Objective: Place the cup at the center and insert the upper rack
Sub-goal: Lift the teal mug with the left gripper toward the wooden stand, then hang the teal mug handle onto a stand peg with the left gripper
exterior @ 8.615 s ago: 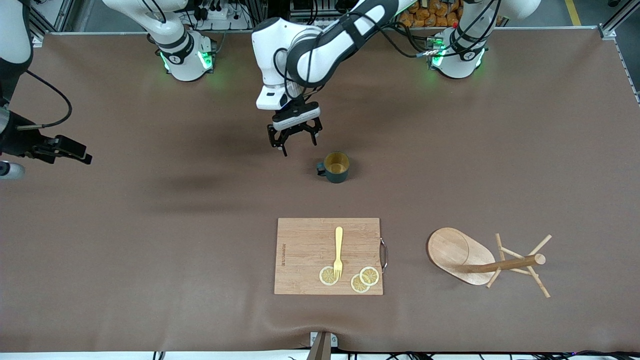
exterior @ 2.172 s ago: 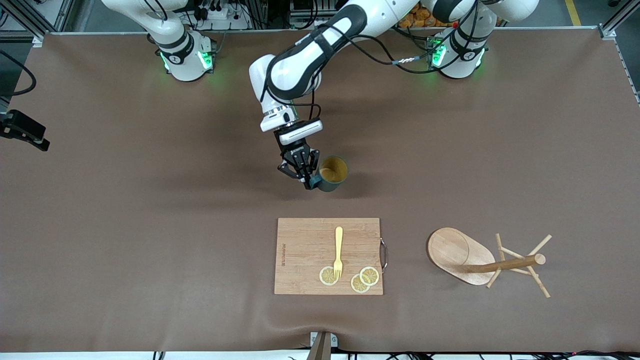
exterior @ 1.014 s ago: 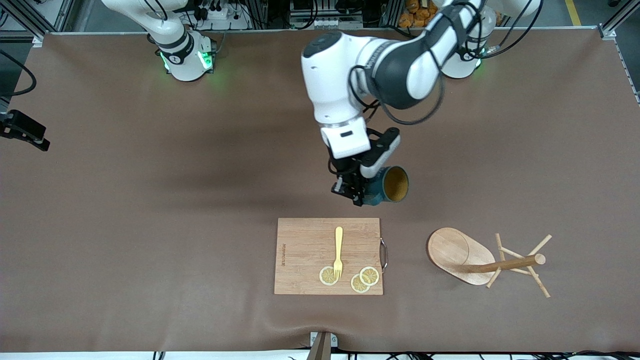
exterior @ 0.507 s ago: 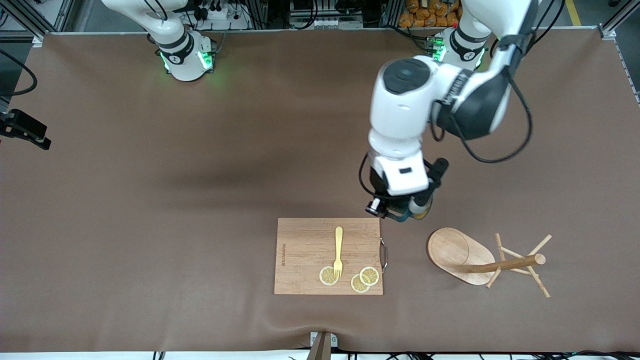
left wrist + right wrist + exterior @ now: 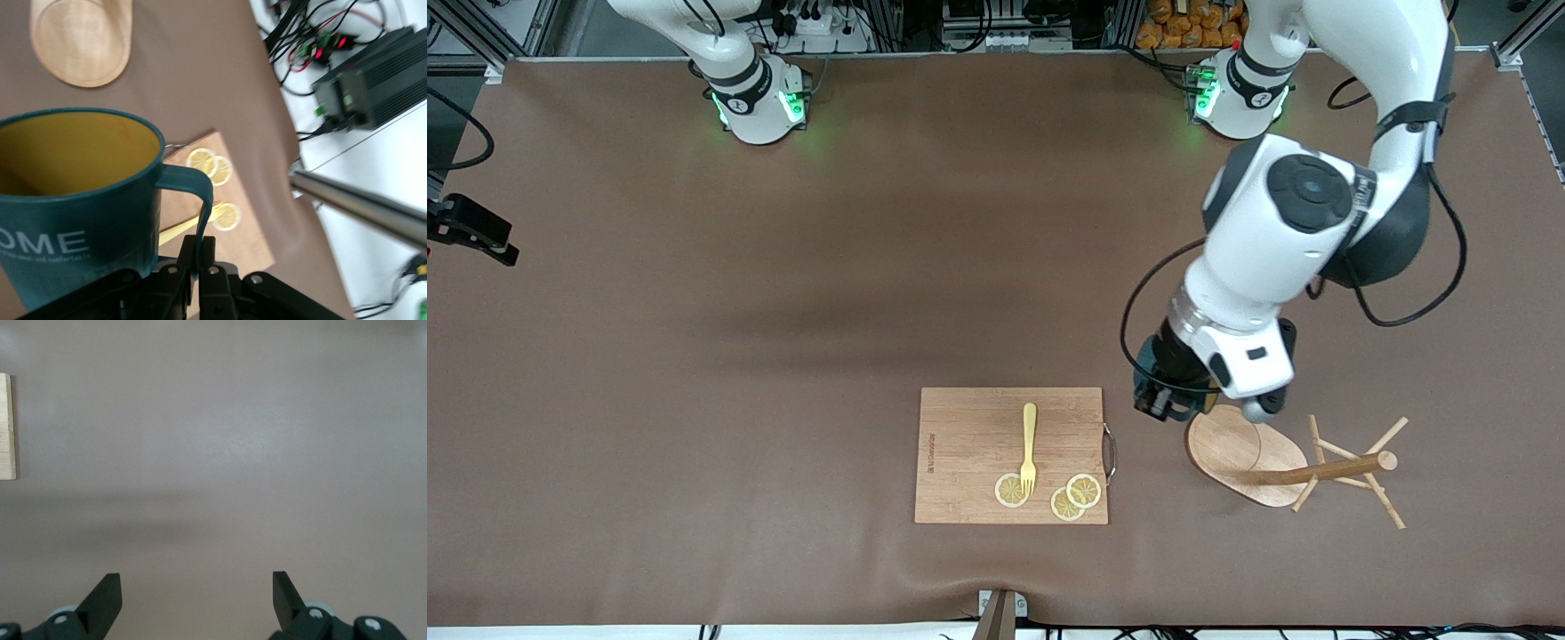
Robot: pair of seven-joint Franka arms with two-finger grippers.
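Left gripper (image 5: 200, 257), fingers clamping cup (image 5: 73, 200), moved seemingly over upper rack (image 5: 1280, 458).

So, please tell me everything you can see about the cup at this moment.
The cup is a dark teal mug with a yellowish inside, a loop handle and pale letters "OME" on its wall. It looks empty. The left gripper is shut on its handle and holds it in the air, over the table by the oval base of the wooden mug tree, which stands upright. In the front view the arm hides the cup.
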